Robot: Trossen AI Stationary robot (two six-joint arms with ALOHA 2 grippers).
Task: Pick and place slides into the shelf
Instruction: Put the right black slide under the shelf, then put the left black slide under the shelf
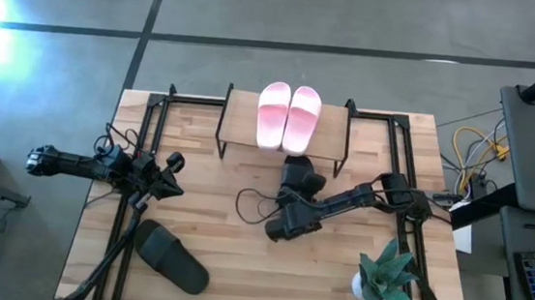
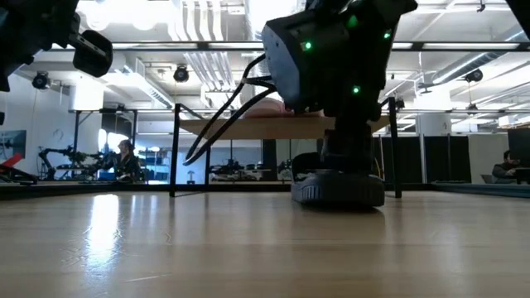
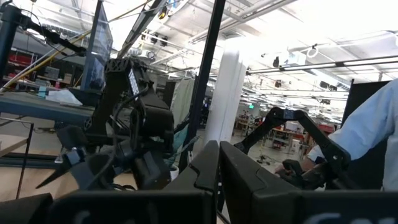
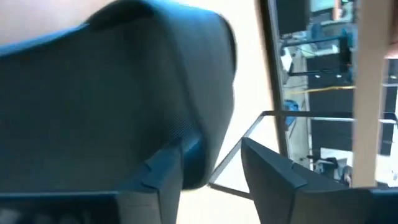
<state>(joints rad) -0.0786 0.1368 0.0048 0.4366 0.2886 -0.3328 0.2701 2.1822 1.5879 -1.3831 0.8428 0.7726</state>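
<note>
The shelf (image 1: pixel 241 119) stands at the table's far edge, and its plank top (image 2: pixel 248 127) carries two pale pink slides (image 1: pixel 273 114) (image 1: pixel 302 116) side by side. One black slide (image 1: pixel 301 175) lies flat on the table in front of the shelf (image 2: pixel 338 189). My right gripper (image 1: pixel 295 193) is open at its near end, pointing toward the far edge. In the right wrist view the slide (image 4: pixel 112 93) fills the picture beside the fingers (image 4: pixel 208 158). A second black slide (image 1: pixel 173 256) lies near the left front corner. My left gripper (image 1: pixel 173 173) hangs shut above the table's left side (image 3: pixel 217 180). My right gripper stands at the black slide's near end (image 4: pixel 199 155), coming from the near side and slanting down. One finger (image 4: pixel 165 171) is in front of the slide's edge and the other (image 4: pixel 273 171) is clear of it. Whether it touches the slide, I cannot tell. The slide's sole rests on the table.
A potted plant (image 1: pixel 387 277) stands at the table's right front corner. Black frame rails (image 1: pixel 143 129) run along both sides of the table. A cable (image 1: pixel 253 207) loops above the table by the right arm. A person's sleeve (image 3: pixel 373 137) shows beyond the table.
</note>
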